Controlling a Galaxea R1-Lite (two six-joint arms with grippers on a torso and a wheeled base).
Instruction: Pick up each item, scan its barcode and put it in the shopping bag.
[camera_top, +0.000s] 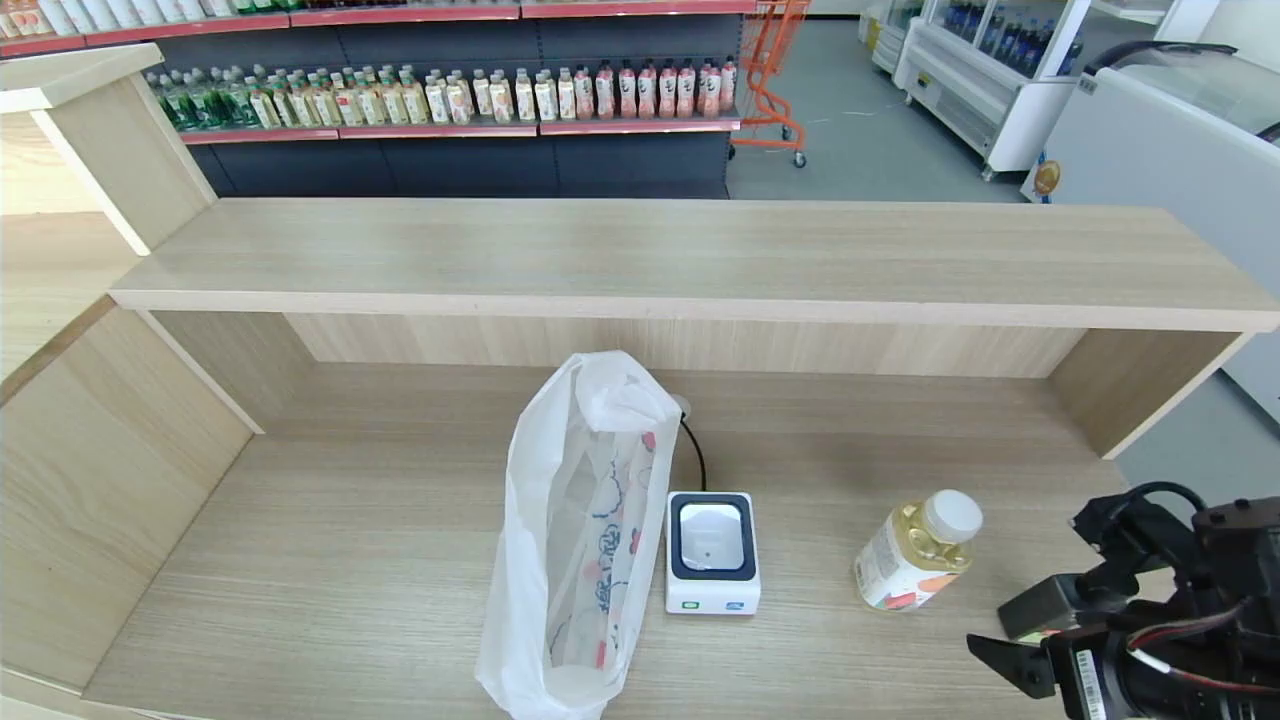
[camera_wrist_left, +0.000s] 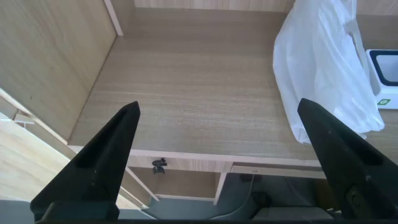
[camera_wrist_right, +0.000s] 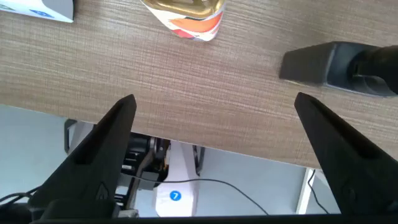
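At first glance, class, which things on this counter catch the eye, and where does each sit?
A white bag stands open in the middle of the counter, with a small scanner close on its right. Farther right is a white-capped bottle of yellow liquid. The open right hand hangs at the counter's near edge, short of the bottle.

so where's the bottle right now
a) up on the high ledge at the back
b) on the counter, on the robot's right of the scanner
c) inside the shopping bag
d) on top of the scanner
b, since the bottle rests on the counter to the robot's right of the scanner, apart from it and outside the shopping bag.
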